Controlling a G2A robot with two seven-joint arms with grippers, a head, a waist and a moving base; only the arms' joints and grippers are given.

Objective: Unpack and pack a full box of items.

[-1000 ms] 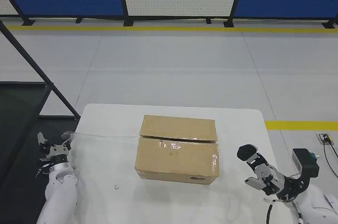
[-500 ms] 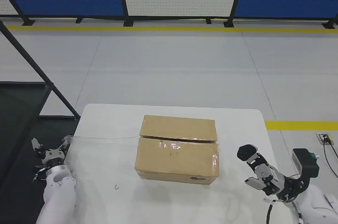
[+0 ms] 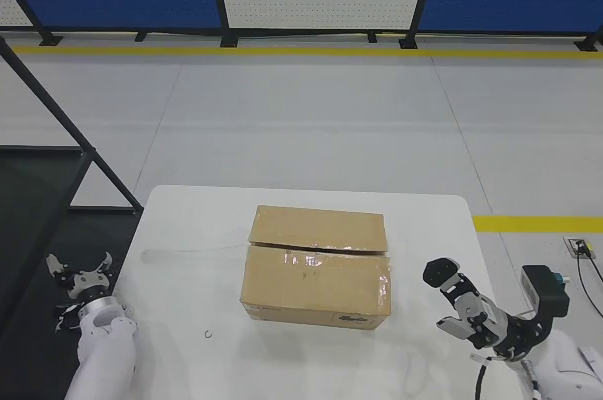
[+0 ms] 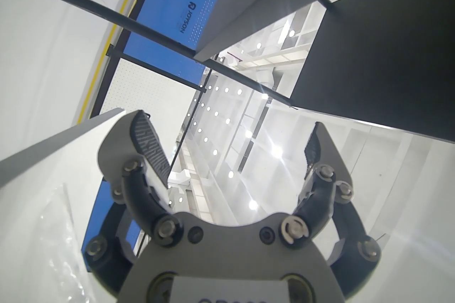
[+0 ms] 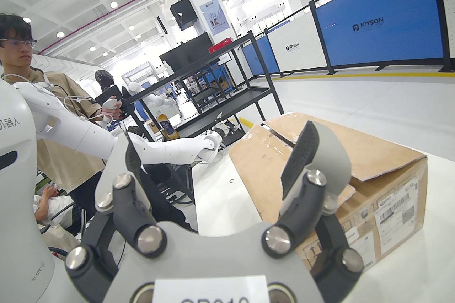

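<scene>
- The cardboard box (image 3: 316,268) sits in the middle of the white table (image 3: 181,300) with its top flaps folded down. In the right wrist view the seam gapes and one flap corner lifts a little.
- The left gripper (image 3: 78,270) hangs off the table's left edge, beside the black rack (image 3: 26,200). Its fingers are spread wide and it holds nothing.
- The right gripper (image 3: 451,298) sits over the table's right side, near the box's end but not touching it. Its fingers are apart and it holds nothing.
- My judgement is that you are at the very start. The flaps are not folded back and neither gripper carries an item, so the whole unpack and repack is left.
- The box's contents are hidden under the flaps.
- You cannot tell whether the glossy tape on the seam is fully cut.
- A thin clear strip (image 3: 196,247) runs from the box's back corner toward the left edge. It is possibly peeled tape or film, too faint to name.
- A small dark ring (image 3: 209,334) lies in front of the box, too small to identify.
</scene>
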